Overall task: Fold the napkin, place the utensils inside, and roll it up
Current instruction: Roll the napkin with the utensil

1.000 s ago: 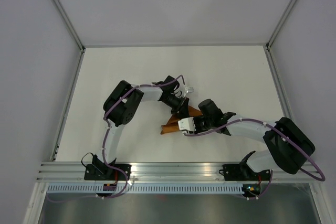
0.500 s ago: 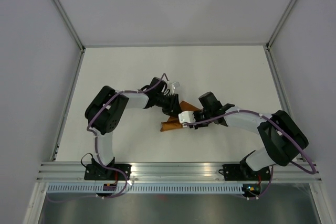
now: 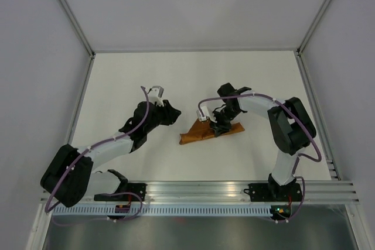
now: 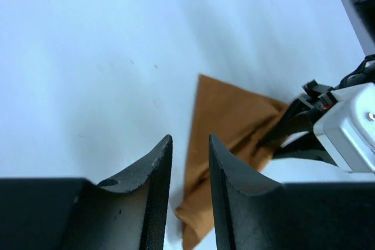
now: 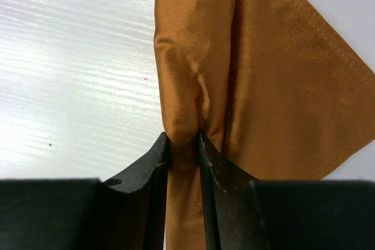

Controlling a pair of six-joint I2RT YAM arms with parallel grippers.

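The rust-brown napkin (image 3: pixel 196 136) lies on the table as a narrow rolled bundle with a loose triangular flap. It also shows in the left wrist view (image 4: pixel 228 115) and the right wrist view (image 5: pixel 281 86). My right gripper (image 3: pixel 221 126) is shut on the napkin's rolled part (image 5: pixel 183 136). My left gripper (image 3: pixel 173 114) is to the left of the napkin and apart from it. Its jaws stand a narrow gap apart with nothing between them (image 4: pixel 190 140). The fork is hidden in every view.
The white table (image 3: pixel 263 86) is bounded by grey walls with metal frame posts at the left, right and back. An aluminium rail (image 3: pixel 193 191) runs along the near edge, carrying both arm bases.
My left arm has pulled back to the left, off the napkin. My right gripper has moved only a little while staying on the napkin, which now lies flatter and longer.
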